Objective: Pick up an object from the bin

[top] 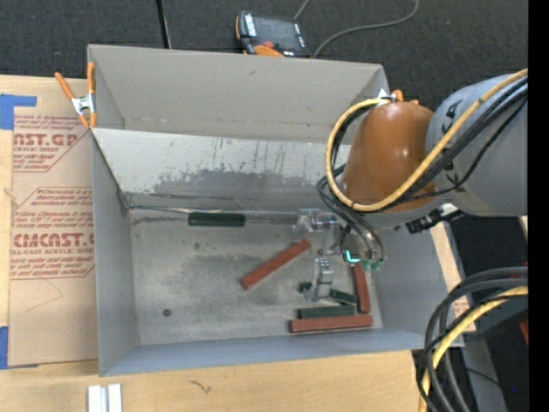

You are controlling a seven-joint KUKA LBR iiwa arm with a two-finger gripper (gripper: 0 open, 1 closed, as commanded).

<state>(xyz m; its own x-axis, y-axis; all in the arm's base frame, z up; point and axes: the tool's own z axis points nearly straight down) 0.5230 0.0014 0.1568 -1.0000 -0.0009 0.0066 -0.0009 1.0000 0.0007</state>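
Slanted stick [274, 265] looks like the likeliest pick here. It's a red-brown bar lying flat on the bin [171, 299] floor, with its upper end just beside the gripper [322, 251], on the gripper's left as the camera sees it. From there it runs away down and to the left, so its long axis points more or less straight out from the gripper rather than across it. That's the bit the next move hangs on, imo: the tool sits at the very tip of the bar, not over its middle. A grab here would catch only the end, so it'd probably need to shift left along the bar first.

Whether the gripper is open or closed — honestly can't tell, the metal bits under the orange wrist cover [386, 153] and cables [334, 144] tangle together. Nothing visibly held.

Other stuff, all placed from the gripper:
- a small dark green piece [343, 297] just below it
- an upright red stick [363, 290] just below and to the right
- a long red bar [333, 324] a bit further down, lying sideways, with a dark green one [319, 313] touching its top edge

That little pile is close enough to be the target too — can't rule it out. A dark stick [216, 220] lies well off to the upper left, by the back wall [232, 157]. The pick isn't done yet.
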